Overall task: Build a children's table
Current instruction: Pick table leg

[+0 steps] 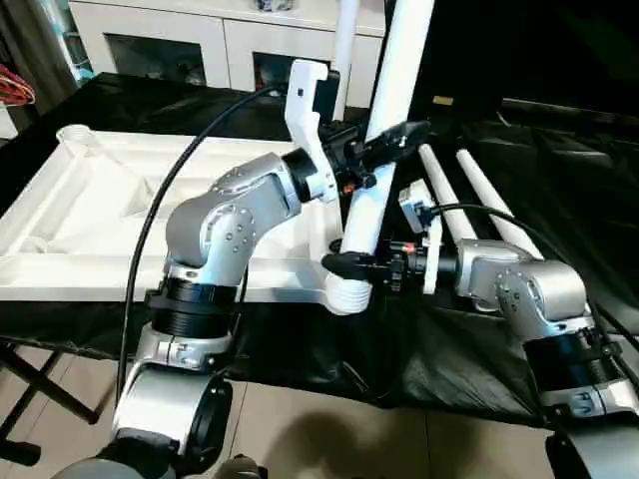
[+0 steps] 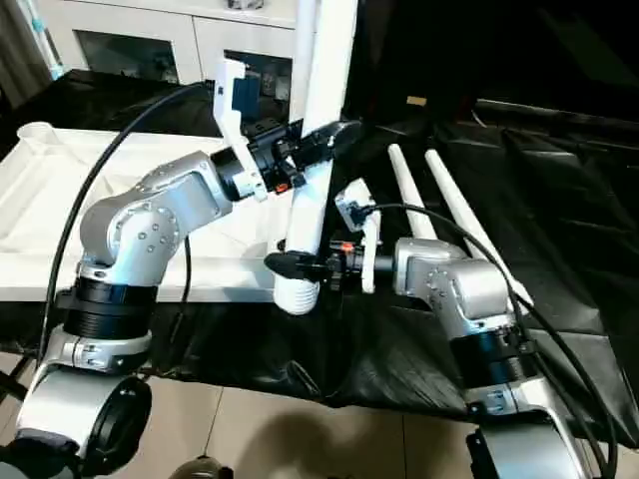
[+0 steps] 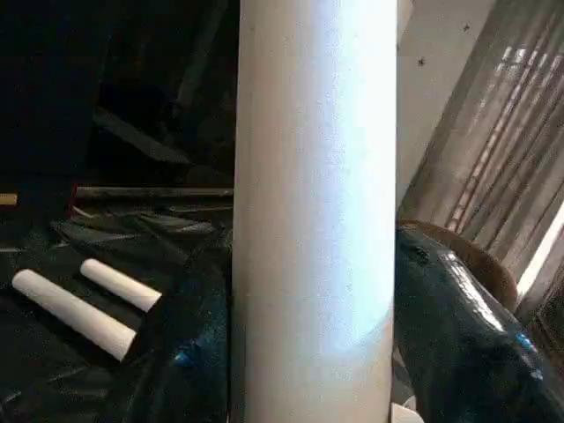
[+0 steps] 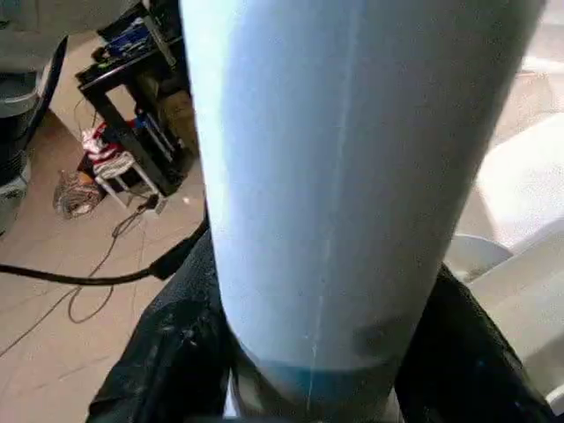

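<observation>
Two loose legs [image 1: 469, 195] lie on black sheeting [image 1: 559, 190].

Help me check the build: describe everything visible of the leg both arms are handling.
The held leg is a long, smooth white tube, plastic by its look, with a ribbed threaded lower end. It stands nearly upright, leaning slightly, its top out of frame. Its threaded end sits at the near corner of the tabletop. The left gripper has its jaws around the mid-shaft; the right gripper clasps it just above the threads. Two spare legs lie beside it on the black sheet.
</observation>
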Controlling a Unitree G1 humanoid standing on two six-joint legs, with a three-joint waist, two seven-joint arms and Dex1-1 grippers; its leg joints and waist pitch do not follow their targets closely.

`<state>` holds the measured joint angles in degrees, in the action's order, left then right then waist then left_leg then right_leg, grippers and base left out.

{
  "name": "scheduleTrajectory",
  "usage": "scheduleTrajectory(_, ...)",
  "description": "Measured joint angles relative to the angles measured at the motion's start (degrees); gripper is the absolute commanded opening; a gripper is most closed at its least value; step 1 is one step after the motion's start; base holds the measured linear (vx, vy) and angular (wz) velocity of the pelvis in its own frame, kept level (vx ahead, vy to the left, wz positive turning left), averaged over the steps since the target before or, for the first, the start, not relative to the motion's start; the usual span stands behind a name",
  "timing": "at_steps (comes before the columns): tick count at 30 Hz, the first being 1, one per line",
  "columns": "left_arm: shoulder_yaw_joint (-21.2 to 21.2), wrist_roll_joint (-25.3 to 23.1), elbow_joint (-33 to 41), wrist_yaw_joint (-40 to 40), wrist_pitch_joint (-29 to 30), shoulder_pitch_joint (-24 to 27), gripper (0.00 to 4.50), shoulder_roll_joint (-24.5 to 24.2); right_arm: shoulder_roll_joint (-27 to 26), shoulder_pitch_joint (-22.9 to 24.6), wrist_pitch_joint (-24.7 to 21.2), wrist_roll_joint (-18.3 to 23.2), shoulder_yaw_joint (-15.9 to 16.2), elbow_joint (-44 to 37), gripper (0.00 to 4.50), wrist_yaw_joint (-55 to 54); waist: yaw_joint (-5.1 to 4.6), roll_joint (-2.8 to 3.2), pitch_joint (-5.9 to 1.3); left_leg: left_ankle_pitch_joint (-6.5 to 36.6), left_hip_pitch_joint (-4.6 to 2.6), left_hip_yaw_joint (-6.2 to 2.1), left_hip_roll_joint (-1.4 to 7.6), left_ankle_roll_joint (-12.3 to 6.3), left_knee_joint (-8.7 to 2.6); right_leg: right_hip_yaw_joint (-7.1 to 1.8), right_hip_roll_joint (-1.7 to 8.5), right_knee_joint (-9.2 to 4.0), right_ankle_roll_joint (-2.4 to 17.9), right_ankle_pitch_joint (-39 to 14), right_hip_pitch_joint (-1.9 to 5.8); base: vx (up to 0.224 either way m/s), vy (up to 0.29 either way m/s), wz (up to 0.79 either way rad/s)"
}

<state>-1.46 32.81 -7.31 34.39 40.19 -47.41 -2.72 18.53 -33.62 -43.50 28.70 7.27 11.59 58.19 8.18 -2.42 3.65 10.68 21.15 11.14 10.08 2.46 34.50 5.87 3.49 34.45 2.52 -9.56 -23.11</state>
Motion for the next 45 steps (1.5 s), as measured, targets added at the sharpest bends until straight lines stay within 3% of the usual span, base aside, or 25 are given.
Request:
scheduleTrajectory(5,-5.51,-0.05,-3.17,-4.54,-10.64,-2.68,2.98,3.98,-5.14,0.22,4.19,-0.16,-5.07,2.98,1.91,-7.84,-0.03,0.06,0.00,-0.02,0.02,-0.02,0.00,0.02,0.02,0.00,0.00,-0.01,0.06,0.08,0.00,0.000,0.000,0.00)
scheduleTrajectory(8,-7.75,-0.01,-4.19,-4.23,-13.96,-5.30,2.98,1.90,-6.80,0.53,7.14,-0.71,-7.15,4.44,1.90,-12.03,-0.12,0.41,-0.13,-0.01,-0.01,-0.01,-0.01,0.02,0.01,-0.01,0.00,-0.02,0.04,0.08,0.00,0.000,0.000,0.00)
scheduleTrajectory(11,-7.35,-0.11,-5.45,0.45,-14.03,-4.44,2.98,-1.90,-7.69,0.91,10.15,-1.42,-9.13,4.75,1.90,-15.76,-0.13,0.62,-0.10,-0.02,-0.04,-0.02,0.00,0.04,-0.01,-0.02,-0.02,0.00,0.02,0.07,0.00,0.000,0.000,0.00)
scheduleTrajectory(16,0.93,-7.67,-9.07,10.33,-17.40,0.19,2.98,-9.79,-7.84,2.15,14.45,-3.79,-10.17,5.10,1.90,-20.07,-0.15,0.97,-0.01,-0.02,-0.04,-0.01,-0.01,0.05,-0.02,-0.03,-0.01,-0.01,-0.20,-0.05,0.00,0.000,0.000,0.00)
scheduleTrajectory(18,7.19,-12.57,-11.78,16.64,-21.92,2.84,2.98,-14.61,-7.28,2.27,16.60,-5.44,-10.37,5.47,1.90,-21.88,-0.16,1.14,-0.03,-0.02,-0.06,-0.01,-0.01,0.05,-0.03,-0.04,-0.01,-0.01,-0.21,-0.06,0.00,0.000,0.000,0.00)
scheduleTrajectory(21,11.63,-16.83,-16.06,22.05,-24.32,6.51,2.98,-17.51,-5.61,2.64,17.88,-6.88,-11.45,5.58,1.90,-22.98,-0.19,1.24,0.03,-0.03,-0.05,0.00,-0.01,0.07,-0.03,-0.05,-0.01,0.02,-0.21,-0.05,-0.01,0.000,0.000,0.00)
scheduleTrajectory(27,20.39,-23.12,-21.67,33.18,-29.99,8.12,2.98,-23.45,-4.17,6.48,18.44,-8.05,-10.83,5.48,1.90,-22.66,-0.31,1.54,0.05,-0.04,-0.11,0.01,-0.01,0.09,-0.06,-0.06,-0.01,0.04,0.00,0.08,0.00,0.000,0.000,0.00)
scheduleTrajectory(34,22.79,-28.49,-32.82,35.69,-37.03,6.16,2.57,-23.26,-3.75,7.12,19.04,-9.16,-8.99,5.28,1.90,-21.85,-0.40,2.00,-0.04,-0.08,-0.16,0.02,0.00,0.14,-0.05,-0.08,-0.02,0.04,-0.22,0.00,0.02,0.000,0.000,0.00)
scheduleTrajectory(36,22.84,-29.29,-34.49,35.54,-38.73,5.24,2.19,-23.26,-3.74,7.16,19.03,-9.15,-8.99,4.78,1.90,-21.80,-0.37,2.14,-0.12,-0.08,-0.16,0.03,-0.01,0.14,-0.04,-0.08,-0.01,0.03,-0.22,0.00,0.03,0.000,0.000,0.00)
scheduleTrajectory(39,22.81,-30.28,-37.96,35.25,-41.11,3.93,2.20,-22.91,-3.84,7.18,19.04,-9.16,-8.85,4.26,1.90,-21.79,-0.28,2.23,-0.14,-0.07,-0.16,0.03,-0.01,0.13,-0.05,-0.08,-0.01,0.02,0.04,0.15,0.03,0.000,0.000,0.00)
scheduleTrajectory(41,22.81,-30.82,-39.58,35.19,-42.33,3.89,1.84,-22.72,-3.85,7.26,19.04,-9.19,-8.81,4.27,1.90,-21.81,-0.25,2.33,-0.14,-0.07,-0.14,0.03,-0.01,0.13,-0.05,-0.08,-0.01,0.01,0.04,0.15,0.03,0.000,0.000,0.00)
scheduleTrajectory(45,22.81,-32.04,-42.91,35.72,-44.11,3.84,1.55,-22.70,-3.86,7.45,19.04,-9.20,-8.77,4.27,1.90,-21.81,-0.23,2.36,-0.12,-0.07,-0.15,0.03,0.00,0.13,-0.05,-0.08,-0.01,0.02,0.03,0.14,0.02,0.000,0.000,0.00)
